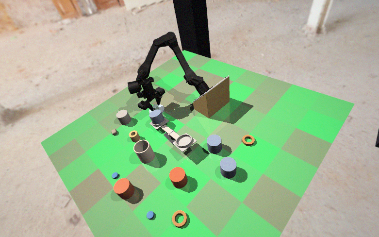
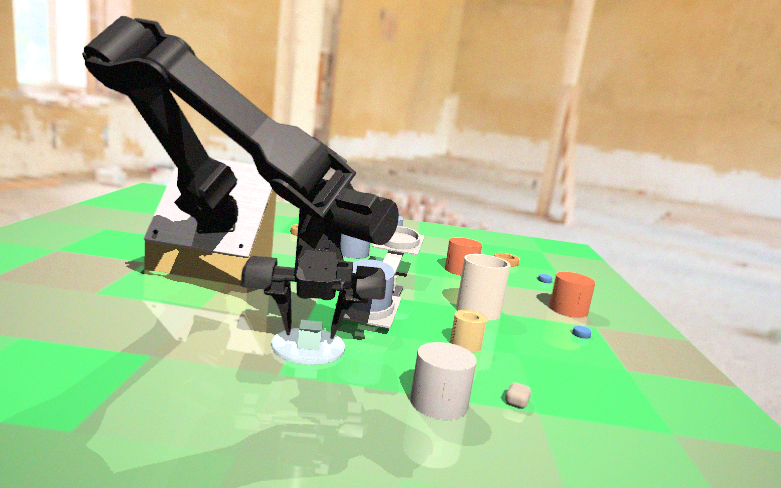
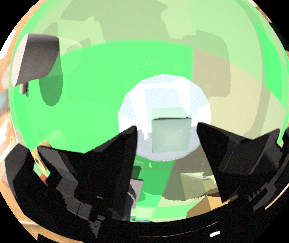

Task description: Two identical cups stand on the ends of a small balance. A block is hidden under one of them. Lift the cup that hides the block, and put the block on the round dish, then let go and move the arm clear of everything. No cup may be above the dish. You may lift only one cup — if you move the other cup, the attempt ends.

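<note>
A pale, glassy block (image 2: 310, 339) (image 3: 172, 136) stands on the round white dish (image 2: 280, 350) (image 3: 130, 106), near its middle. My gripper (image 1: 155, 107) (image 2: 311, 335) (image 3: 168, 128) is open around the block, fingertips low over the dish, with a gap on each side. A blue-grey cup (image 1: 156, 116) stands on the balance's end nearest the dish. The balance (image 1: 173, 135) (image 2: 392, 261) has a bare ringed pan at its other end. Two more blue-grey cylinders, one (image 1: 214, 143) nearer the balance and one (image 1: 228, 167) farther off, stand beyond that end. No cup is above the dish.
A grey cylinder (image 1: 123, 117) (image 2: 443, 380), a yellow tube (image 1: 134, 136) (image 2: 468, 330) and a tall beige tube (image 1: 144, 151) (image 2: 483, 287) stand on the balance's far side from the arm base. Two orange cylinders (image 1: 178, 177) (image 1: 123, 188) stand farther out. The arm's wedge-shaped base (image 1: 214, 100) is behind.
</note>
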Controlling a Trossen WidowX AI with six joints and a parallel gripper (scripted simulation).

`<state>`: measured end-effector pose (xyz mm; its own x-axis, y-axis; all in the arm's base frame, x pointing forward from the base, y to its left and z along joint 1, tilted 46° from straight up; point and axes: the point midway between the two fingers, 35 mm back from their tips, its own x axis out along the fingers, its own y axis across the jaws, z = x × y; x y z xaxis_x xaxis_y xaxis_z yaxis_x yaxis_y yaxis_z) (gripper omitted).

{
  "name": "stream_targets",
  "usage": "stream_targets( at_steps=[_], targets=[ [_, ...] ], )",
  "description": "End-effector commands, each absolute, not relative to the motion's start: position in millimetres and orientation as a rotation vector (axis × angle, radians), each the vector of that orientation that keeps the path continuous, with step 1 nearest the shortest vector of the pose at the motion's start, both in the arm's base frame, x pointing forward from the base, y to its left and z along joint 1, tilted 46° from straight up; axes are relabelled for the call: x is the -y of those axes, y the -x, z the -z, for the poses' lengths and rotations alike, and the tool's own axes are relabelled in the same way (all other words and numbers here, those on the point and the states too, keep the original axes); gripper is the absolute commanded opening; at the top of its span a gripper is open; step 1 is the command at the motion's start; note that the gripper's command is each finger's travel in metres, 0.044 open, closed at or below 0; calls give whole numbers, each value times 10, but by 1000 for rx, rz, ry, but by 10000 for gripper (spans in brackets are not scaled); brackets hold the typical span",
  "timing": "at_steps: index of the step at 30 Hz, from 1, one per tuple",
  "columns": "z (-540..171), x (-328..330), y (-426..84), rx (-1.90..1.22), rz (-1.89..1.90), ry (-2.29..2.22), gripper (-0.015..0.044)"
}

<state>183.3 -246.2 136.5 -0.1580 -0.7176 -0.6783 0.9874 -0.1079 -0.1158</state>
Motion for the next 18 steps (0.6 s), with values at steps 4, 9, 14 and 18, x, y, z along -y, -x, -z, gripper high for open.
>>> stream_targets(
  at_steps=[4, 9, 14, 18],
  targets=[
    [-1411, 2408, -1851, -660, 1634, -552, 440],
    [-1700, 2060, -1921, -678, 1634, -551, 440],
    [-1724, 2033, -1927, -679, 1634, -550, 440],
    [-1955, 1769, -2014, -688, 1625, -550, 440]
  ],
)
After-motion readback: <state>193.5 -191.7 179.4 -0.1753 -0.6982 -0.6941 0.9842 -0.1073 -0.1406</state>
